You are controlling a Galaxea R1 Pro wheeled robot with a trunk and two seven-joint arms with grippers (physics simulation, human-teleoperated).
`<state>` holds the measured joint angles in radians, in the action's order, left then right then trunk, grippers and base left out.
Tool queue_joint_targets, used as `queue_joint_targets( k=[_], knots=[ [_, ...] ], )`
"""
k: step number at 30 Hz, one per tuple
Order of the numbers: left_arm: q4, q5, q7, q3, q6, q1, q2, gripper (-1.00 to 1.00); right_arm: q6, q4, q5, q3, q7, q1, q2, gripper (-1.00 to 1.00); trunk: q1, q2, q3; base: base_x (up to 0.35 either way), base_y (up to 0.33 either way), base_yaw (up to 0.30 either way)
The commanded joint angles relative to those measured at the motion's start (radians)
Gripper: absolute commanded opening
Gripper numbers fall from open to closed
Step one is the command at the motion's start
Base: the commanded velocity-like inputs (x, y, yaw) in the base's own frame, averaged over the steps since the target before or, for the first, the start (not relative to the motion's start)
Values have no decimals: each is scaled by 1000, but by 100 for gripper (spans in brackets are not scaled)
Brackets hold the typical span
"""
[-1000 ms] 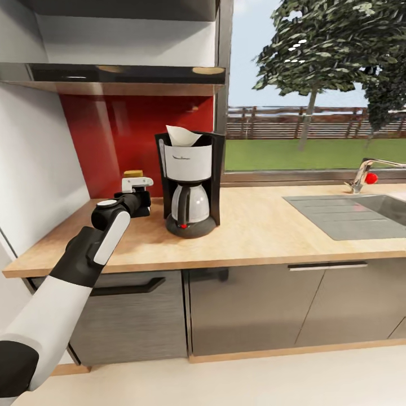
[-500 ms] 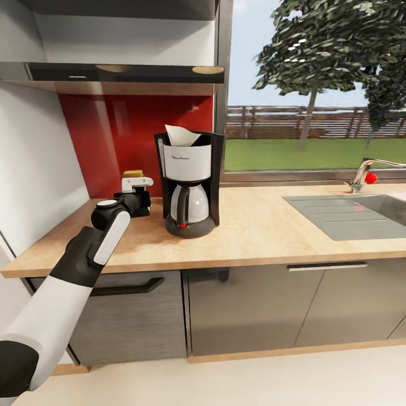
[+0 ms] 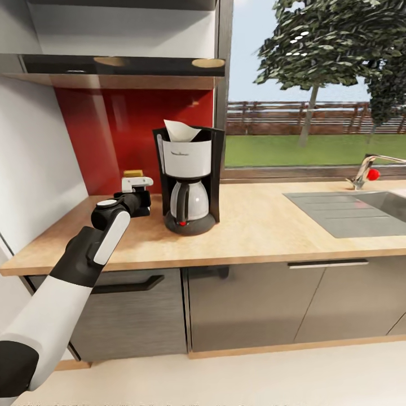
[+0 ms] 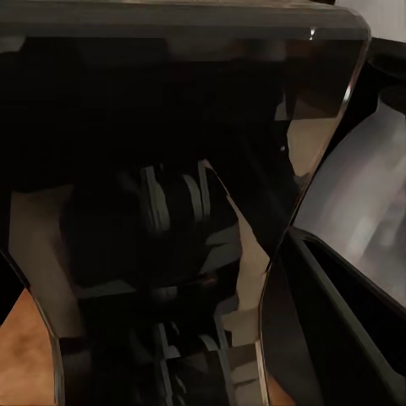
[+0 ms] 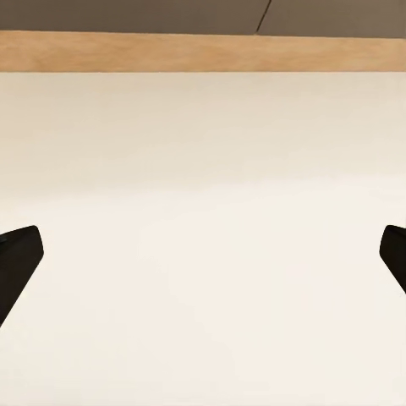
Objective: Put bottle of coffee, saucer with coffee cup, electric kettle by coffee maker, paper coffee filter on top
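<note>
Our whole body shifts a bit; nothing else moves. Left fingers [image 3: 137, 183] sit by the bottle of coffee [image 3: 133, 174], grip unclear, beside the coffee maker [image 3: 188, 178]. Table [image 3: 265, 225] rightward is open; right fingers [image 5: 20, 254] are spread over the floor [image 5: 203, 220].

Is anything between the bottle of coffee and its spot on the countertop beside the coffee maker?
Nothing visible. The left gripper has the bottle of coffee at the countertop already, just left of the coffee maker.
</note>
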<state>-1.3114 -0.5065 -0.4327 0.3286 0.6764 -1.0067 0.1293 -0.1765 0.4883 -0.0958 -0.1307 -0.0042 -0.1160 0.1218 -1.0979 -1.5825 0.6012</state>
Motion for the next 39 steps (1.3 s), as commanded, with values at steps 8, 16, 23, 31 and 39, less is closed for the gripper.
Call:
queue_joint_targets(
  k=[8,16,23,31,39],
  knots=[
    [-2,-9,-9,3,2,-1,1,-100,-3,-1,-10,-4,0,-1,-1,100,0,-1,14,0,0,0],
    [-7,-9,-9,3,2,-1,1,-100,-3,-1,-10,-4,0,-1,-1,100,0,-1,26,0,0,0],
    [-6,-9,-9,3,2,-1,1,-100,-3,-1,-10,-4,0,-1,-1,100,0,-1,37,0,0,0],
    [-7,-9,-9,3,2,-1,1,-100,-3,-1,-10,-4,0,-1,-1,100,0,-1,50,0,0,0],
    [-6,-9,-9,3,2,-1,1,-100,-3,-1,-10,-4,0,-1,-1,100,0,-1,61,0,0,0]
  ],
)
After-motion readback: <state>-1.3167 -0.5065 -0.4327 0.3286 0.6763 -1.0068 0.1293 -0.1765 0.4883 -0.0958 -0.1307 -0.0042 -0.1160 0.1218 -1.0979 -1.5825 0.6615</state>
